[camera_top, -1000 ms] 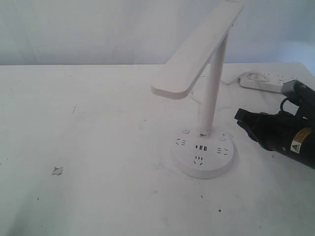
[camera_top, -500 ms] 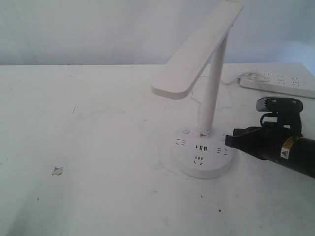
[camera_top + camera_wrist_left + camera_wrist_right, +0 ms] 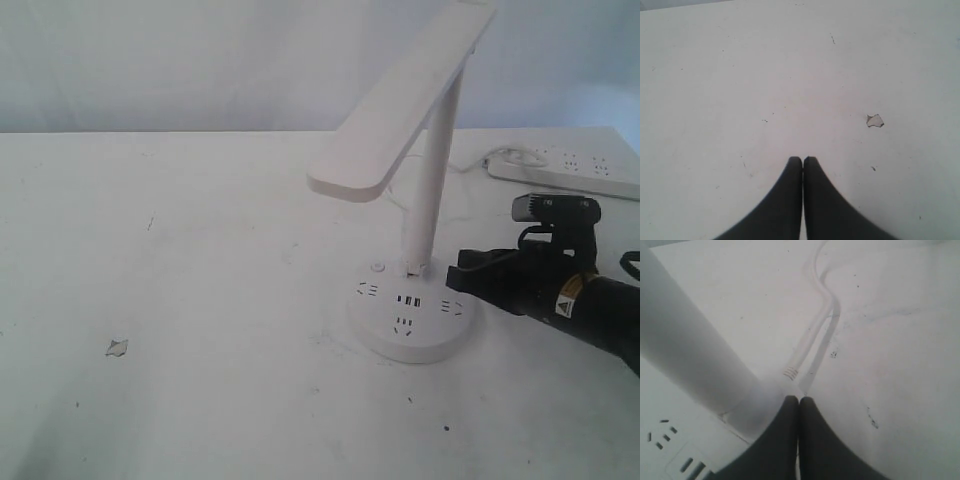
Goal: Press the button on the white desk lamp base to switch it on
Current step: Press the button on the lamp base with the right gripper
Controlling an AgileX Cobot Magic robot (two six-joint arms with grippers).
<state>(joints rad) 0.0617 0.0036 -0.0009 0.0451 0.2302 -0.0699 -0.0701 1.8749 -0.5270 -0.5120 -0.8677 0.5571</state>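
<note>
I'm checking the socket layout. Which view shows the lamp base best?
The exterior view: nearly the whole lamp base shows, top face and all. The right wrist view catches only a corner of it beside the pole; the left wrist view shows none.

Lamp head (image 3: 400,100) top cropped; lamp base (image 3: 400,338) edge behind right gripper (image 3: 451,278).

White pwr strip (image 3: 565,168) at table (image 3: 200,250) far right; small scrap (image 3: 117,347) lying left.
</note>
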